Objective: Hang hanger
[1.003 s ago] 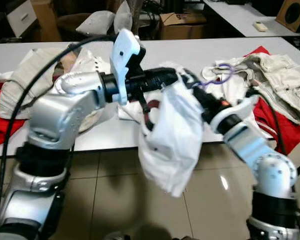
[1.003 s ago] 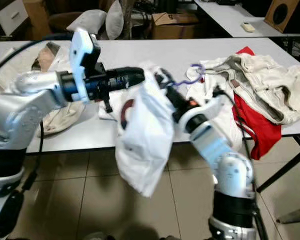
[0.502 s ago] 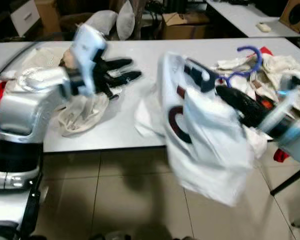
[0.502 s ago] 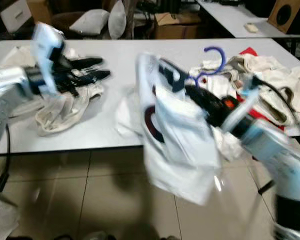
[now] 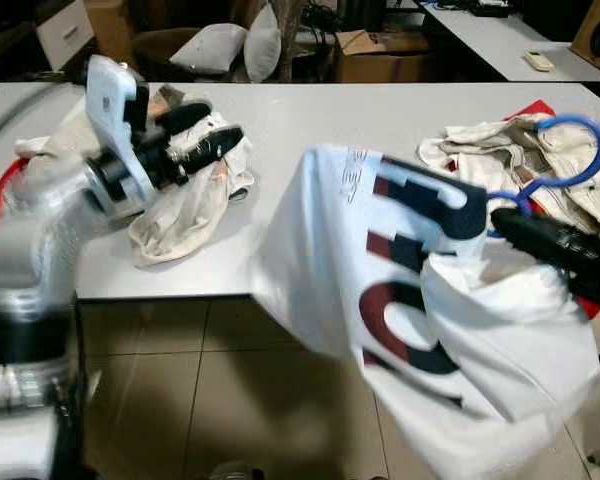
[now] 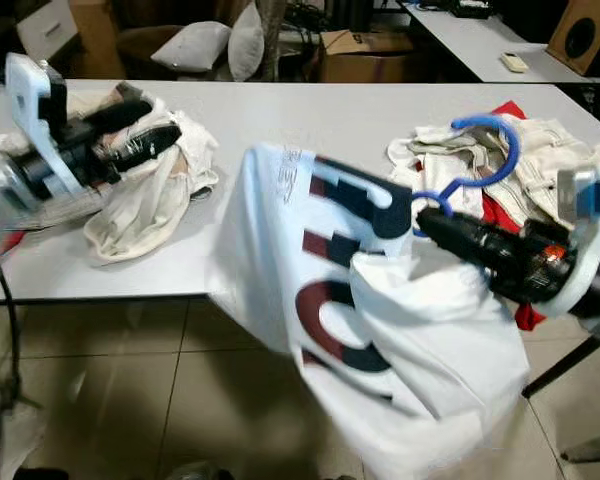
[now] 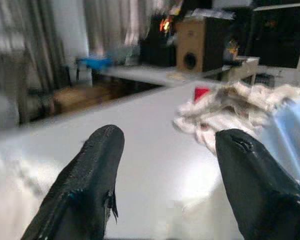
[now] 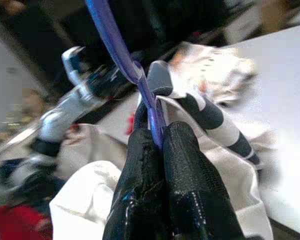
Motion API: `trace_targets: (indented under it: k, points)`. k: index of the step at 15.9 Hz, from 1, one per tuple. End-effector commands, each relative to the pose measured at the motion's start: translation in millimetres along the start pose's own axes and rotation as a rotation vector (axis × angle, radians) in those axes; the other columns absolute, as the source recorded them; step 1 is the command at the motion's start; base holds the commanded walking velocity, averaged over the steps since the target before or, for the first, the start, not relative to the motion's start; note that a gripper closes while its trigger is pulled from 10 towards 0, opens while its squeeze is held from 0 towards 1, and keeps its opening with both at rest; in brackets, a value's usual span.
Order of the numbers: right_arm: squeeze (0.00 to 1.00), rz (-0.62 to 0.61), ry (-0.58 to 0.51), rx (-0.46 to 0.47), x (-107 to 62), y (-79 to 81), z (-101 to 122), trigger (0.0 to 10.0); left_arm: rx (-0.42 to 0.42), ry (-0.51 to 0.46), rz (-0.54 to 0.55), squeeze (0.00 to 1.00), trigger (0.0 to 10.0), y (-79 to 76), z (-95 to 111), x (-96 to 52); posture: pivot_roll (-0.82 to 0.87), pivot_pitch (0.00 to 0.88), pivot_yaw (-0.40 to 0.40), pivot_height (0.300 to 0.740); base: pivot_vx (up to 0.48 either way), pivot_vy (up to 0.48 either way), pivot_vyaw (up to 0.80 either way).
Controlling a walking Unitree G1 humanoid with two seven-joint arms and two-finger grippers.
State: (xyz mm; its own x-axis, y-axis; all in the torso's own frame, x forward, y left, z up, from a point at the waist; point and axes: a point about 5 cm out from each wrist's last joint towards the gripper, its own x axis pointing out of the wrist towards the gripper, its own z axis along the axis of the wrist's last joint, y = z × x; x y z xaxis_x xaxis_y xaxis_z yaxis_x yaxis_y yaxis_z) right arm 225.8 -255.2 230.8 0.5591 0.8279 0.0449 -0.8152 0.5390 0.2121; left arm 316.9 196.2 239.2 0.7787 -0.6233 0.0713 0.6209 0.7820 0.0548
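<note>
From the head cameras, the right gripper [image 6: 430, 222] pinches the blue hanger [image 6: 485, 150], a white shirt [image 5: 430, 340] drooping off it past the table [image 5: 310, 120] edge. The left gripper [image 5: 215, 130] hovers over crumpled clothes [image 5: 185, 200]. Its wrist view shows fingers [image 7: 85, 185] apart (nothing between). The right wrist view shows fingers [image 8: 185, 185] clamped on the hanger's neck.

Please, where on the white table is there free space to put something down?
The table is bare in the middle, between the cream clothes under the left gripper and the pile of clothes on the right. Both ends are crowded.
</note>
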Motion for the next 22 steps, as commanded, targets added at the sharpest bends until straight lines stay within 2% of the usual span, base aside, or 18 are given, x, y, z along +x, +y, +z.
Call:
trace_targets:
  k: [1,2,3,4,5,6,7,9,11,14,17,20,21,22]
  points:
    - [0.00,-0.032,0.012,-0.048,2.6,2.2,0.8,10.0,-0.027,0.048,0.043,0.00,10.0,-2.2,-12.5,-1.7,-0.09,0.000,0.003,0.740,0.000,0.000,0.00]
    - [0.00,-0.034,0.052,-0.063,9.7,14.3,-13.1,10.0,-0.029,0.096,0.068,0.00,10.0,-16.9,-37.7,-15.0,-0.09,0.000,0.008,0.740,0.000,0.000,0.00]
    - [0.00,-0.013,0.080,-0.085,15.6,24.0,-21.4,10.0,-0.024,0.128,0.062,0.00,10.0,-26.8,-49.5,-22.5,-0.09,0.000,0.008,0.740,0.000,0.000,0.00]
    - [0.00,0.010,0.121,-0.091,27.5,40.6,-39.2,10.0,-0.016,0.183,0.056,0.00,10.0,-44.5,-68.7,-37.0,-0.09,0.000,0.007,0.740,0.000,0.000,0.80]
    - [0.00,0.016,0.130,-0.082,31.5,44.3,-45.6,10.0,-0.011,0.199,0.063,0.00,10.0,-47.6,-74.1,-41.1,-0.09,0.000,0.007,0.740,0.000,0.000,0.80]
    - [0.00,0.053,0.175,-0.086,41.2,54.4,-63.6,10.0,-0.049,0.235,0.107,0.00,10.0,-54.4,-87.7,-51.1,-0.08,0.000,-0.002,0.740,0.000,0.000,0.80]
    - [0.00,0.072,0.192,-0.085,45.6,58.6,-70.7,10.0,-0.041,0.254,0.125,0.00,10.0,-56.8,-92.6,-54.4,-0.07,0.000,-0.007,0.740,0.000,0.000,0.80]
    - [0.00,0.092,0.207,-0.087,51.9,62.0,-78.9,10.0,-0.022,0.285,0.144,0.00,10.0,-58.1,-96.5,-57.1,-0.05,0.000,-0.021,0.740,0.000,0.000,0.80]
    - [0.00,0.085,0.197,-0.090,55.6,61.9,-80.9,10.0,-0.041,0.288,0.145,0.00,10.0,-60.3,-96.2,-57.9,-0.05,0.000,-0.026,0.740,0.000,0.000,0.80]
    - [0.00,-0.052,0.170,-0.108,65.6,51.7,-91.9,10.0,-0.025,0.323,0.190,0.00,10.0,-60.9,-101.5,-65.3,-0.03,0.000,-0.022,0.740,0.000,0.000,0.80]
    - [0.00,-0.128,0.155,-0.100,74.8,55.8,-107.4,10.0,-0.055,0.323,0.250,0.00,10.0,-55.8,-103.9,-65.6,0.00,0.000,0.012,0.740,0.000,0.000,0.80]
    - [0.00,-0.133,0.166,-0.079,80.0,65.1,-118.9,10.0,-0.024,0.321,0.286,0.00,10.0,-55.6,-104.0,-73.9,0.02,0.000,0.015,0.740,0.000,0.000,0.80]
    - [0.00,-0.137,0.194,-0.082,83.1,69.7,-126.8,10.0,-0.020,0.334,0.293,0.00,10.0,-57.6,-105.7,-81.3,0.05,0.011,-0.008,0.740,0.000,0.000,0.80]
    - [0.00,-0.164,0.220,-0.070,85.1,66.7,-133.9,10.0,0.005,0.357,0.311,0.00,10.0,-61.9,-106.1,-87.7,0.08,0.019,-0.039,0.740,0.000,0.000,0.80]
